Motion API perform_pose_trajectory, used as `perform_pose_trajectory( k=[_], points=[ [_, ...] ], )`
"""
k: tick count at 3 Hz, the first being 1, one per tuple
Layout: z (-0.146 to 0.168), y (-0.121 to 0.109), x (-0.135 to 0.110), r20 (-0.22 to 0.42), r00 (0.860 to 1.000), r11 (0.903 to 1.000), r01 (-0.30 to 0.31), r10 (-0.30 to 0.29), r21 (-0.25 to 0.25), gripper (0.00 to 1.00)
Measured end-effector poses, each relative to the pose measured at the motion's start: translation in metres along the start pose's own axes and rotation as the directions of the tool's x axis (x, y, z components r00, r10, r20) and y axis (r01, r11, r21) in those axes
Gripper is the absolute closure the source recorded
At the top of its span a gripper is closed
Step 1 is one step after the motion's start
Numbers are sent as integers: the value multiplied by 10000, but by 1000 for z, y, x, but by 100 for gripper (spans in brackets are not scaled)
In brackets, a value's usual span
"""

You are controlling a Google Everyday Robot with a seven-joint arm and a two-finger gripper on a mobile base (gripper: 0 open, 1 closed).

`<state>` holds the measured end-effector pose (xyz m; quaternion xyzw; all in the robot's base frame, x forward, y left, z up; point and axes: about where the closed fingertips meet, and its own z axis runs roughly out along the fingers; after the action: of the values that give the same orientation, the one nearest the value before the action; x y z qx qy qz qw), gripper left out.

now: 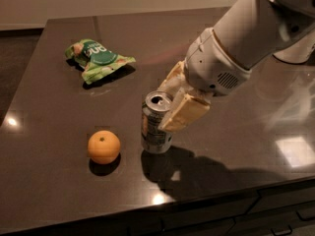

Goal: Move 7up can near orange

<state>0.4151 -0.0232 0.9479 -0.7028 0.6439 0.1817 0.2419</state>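
The 7up can (154, 126) is a silver-grey can with a shiny pull-tab top, upright on the dark table (59, 181). My gripper (170, 102) is shut on the can, with a cream finger (182, 113) on its right side and another behind it. The orange (104, 147) sits on the table just left of the can, a small gap apart. The white arm reaches in from the upper right.
A flat green snack bag (96, 58) lies at the back left of the table. The table's front edge runs along the bottom, with dark drawers (236, 215) below it. A white rounded object (298, 48) stands at the far right.
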Motion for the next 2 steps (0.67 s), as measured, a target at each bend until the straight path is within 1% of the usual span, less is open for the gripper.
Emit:
perform_pose_trajectory(
  k=[1,2],
  points=[
    [16,14,-10,-91,9991,9988,413,-416,-267,100],
    [27,20,-16,-235,9976,9974,651,-658,-292,89]
  ],
)
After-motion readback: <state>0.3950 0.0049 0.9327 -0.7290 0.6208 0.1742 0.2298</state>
